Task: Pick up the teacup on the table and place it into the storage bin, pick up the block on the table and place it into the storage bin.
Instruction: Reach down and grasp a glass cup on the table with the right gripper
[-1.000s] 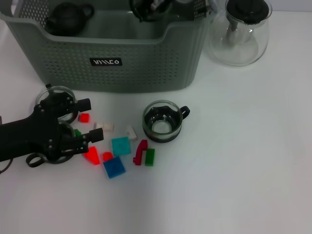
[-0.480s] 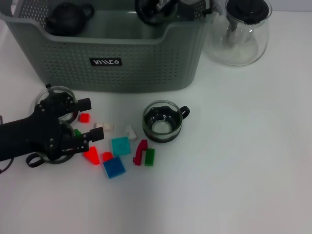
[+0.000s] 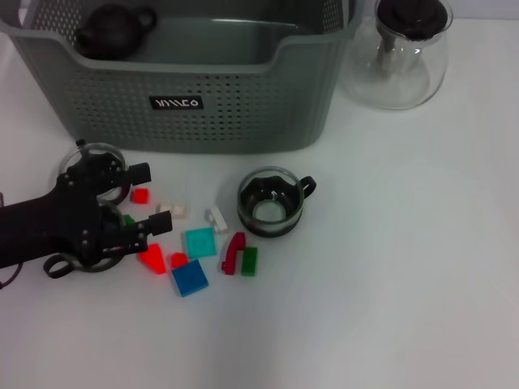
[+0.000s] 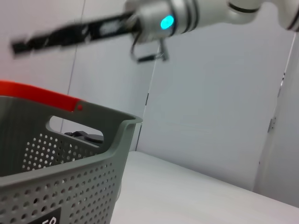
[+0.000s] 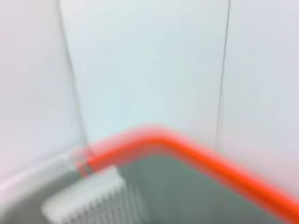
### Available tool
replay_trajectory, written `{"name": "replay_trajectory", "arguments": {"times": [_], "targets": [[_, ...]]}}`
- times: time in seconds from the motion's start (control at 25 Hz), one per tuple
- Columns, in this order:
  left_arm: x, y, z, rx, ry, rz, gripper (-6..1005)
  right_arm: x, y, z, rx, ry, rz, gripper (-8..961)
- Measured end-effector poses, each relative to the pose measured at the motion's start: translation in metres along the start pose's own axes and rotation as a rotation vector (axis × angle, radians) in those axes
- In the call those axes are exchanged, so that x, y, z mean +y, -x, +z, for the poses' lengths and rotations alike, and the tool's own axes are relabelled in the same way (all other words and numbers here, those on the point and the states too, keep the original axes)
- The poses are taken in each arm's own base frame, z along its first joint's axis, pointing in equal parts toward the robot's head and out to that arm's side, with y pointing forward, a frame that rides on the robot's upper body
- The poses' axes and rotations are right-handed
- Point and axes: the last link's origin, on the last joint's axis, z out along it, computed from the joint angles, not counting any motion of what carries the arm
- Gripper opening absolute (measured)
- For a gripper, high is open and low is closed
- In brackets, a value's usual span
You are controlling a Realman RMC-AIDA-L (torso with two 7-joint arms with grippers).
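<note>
- One large grey-green perforated plastic storage bin (image 3: pixel 203 89) fills the far left of the white table (image 3: pixel 405 284), its near wall carrying a small black label; a dark teapot (image 3: pixel 113 31) sits in its far-left corner.
- Much bare table lies open to the right and toward the near edge.
- Right of the bin, just beside its corner, stands a clear glass pitcher with a black lid (image 3: pixel 401 53).
- Low on the left, the black left gripper (image 3: pixel 150 198) lies over the table, fingers spread apart with nothing between them, above a clear glass cup (image 3: pixel 93 162).
- Near the middle, a glass teacup with a black sleeve and handle (image 3: pixel 270 203) stands upright, apart from the bin.
- Between gripper and teacup lie scattered small blocks: a blue square block (image 3: pixel 190 278), a teal square block (image 3: pixel 199 242), a maroon block (image 3: pixel 233 252) touching a green block (image 3: pixel 249 260).
- Seen from the left wrist, the right gripper (image 4: pixel 28 43) is a dark blur high above the bin; I cannot tell its opening.
</note>
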Motion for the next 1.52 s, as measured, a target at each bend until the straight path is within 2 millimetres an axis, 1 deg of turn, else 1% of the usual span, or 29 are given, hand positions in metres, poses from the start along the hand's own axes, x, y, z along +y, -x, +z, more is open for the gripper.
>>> {"name": "replay_trajectory", "arguments": {"times": [0.04, 0.12, 0.16, 0.2, 0.28, 0.32, 0.36, 0.44, 0.52, 0.56, 0.64, 0.72, 0.76, 0.84, 0.96, 1.08, 1.12, 1.16, 1.24, 1.28, 1.32, 1.36, 1.52], "targets": [[0.000, 0.000, 0.000, 0.002, -0.002, 0.000, 822, 0.003, 0.004, -0.012, -0.064, 0.041, -0.007, 464], [0.000, 0.000, -0.001, 0.006, -0.006, -0.002, 822, 0.010, 0.007, -0.043, -0.223, 0.152, -0.028, 493], [0.000, 0.000, -0.001, 0.006, -0.006, -0.002, 822, 0.014, 0.004, -0.058, -0.284, 0.210, -0.042, 508], [0.000, 0.000, -0.001, 0.007, -0.006, -0.002, 822, 0.018, -0.002, -0.076, -0.350, 0.270, -0.058, 522], [0.000, 0.000, -0.001, 0.007, -0.006, -0.002, 822, 0.026, -0.020, -0.112, -0.446, 0.374, -0.115, 551], [0.000, 0.000, -0.001, 0.007, -0.007, -0.002, 822, 0.029, -0.030, -0.127, -0.474, 0.408, -0.143, 566], [0.000, 0.000, -0.001, 0.007, -0.007, -0.002, 822, 0.031, -0.044, -0.144, -0.488, 0.433, -0.180, 580], [0.000, 0.001, -0.002, 0.007, -0.010, -0.004, 822, 0.034, -0.073, -0.171, -0.465, 0.470, -0.244, 579], [0.000, 0.001, -0.004, 0.002, -0.016, -0.004, 822, 0.036, -0.101, -0.190, -0.354, 0.485, -0.274, 578], [0.000, 0.002, -0.005, -0.001, -0.019, -0.005, 822, 0.037, -0.111, -0.197, -0.281, 0.486, -0.283, 578], [0.001, 0.004, -0.011, -0.007, -0.034, -0.012, 822, 0.039, -0.127, -0.203, -0.110, 0.471, -0.287, 577], [0.001, 0.005, -0.013, -0.007, -0.043, -0.013, 822, 0.041, -0.134, -0.201, 0.027, 0.445, -0.288, 576], [0.001, 0.005, -0.014, -0.006, -0.048, -0.013, 822, 0.043, -0.133, -0.197, 0.076, 0.442, -0.292, 575], [0.001, 0.005, -0.017, -0.003, -0.059, -0.016, 822, 0.048, -0.126, -0.183, 0.180, 0.459, -0.315, 574], [0.003, 0.005, -0.018, 0.002, -0.059, -0.018, 822, 0.061, -0.106, -0.150, 0.345, 0.488, -0.388, 573], [0.004, 0.006, -0.018, 0.005, -0.058, -0.022, 822, 0.074, -0.094, -0.113, 0.520, 0.479, -0.460, 571], [0.004, 0.007, -0.018, 0.006, -0.058, -0.023, 822, 0.081, -0.090, -0.089, 0.623, 0.454, -0.495, 571], [0.004, 0.007, -0.018, 0.005, -0.060, -0.023, 822, 0.081, -0.090, -0.089, 0.623, 0.454, -0.495, 570], [0.005, 0.008, -0.018, 0.005, -0.061, -0.024, 822, 0.088, -0.089, -0.068, 0.696, 0.436, -0.524, 569], [0.005, 0.008, -0.019, 0.004, -0.063, -0.024, 822, 0.090, -0.088, -0.061, 0.712, 0.429, -0.540, 569], [0.005, 0.009, -0.018, 0.003, -0.066, -0.025, 822, 0.095, -0.088, -0.048, 0.726, 0.426, -0.582, 568], [0.005, 0.009, -0.018, 0.003, -0.066, -0.025, 822, 0.095, -0.088, -0.048, 0.726, 0.426, -0.582, 568], [0.005, 0.010, -0.019, 0.001, -0.070, -0.027, 821, 0.104, -0.100, -0.034, 0.722, 0.431, -0.672, 566]]}}
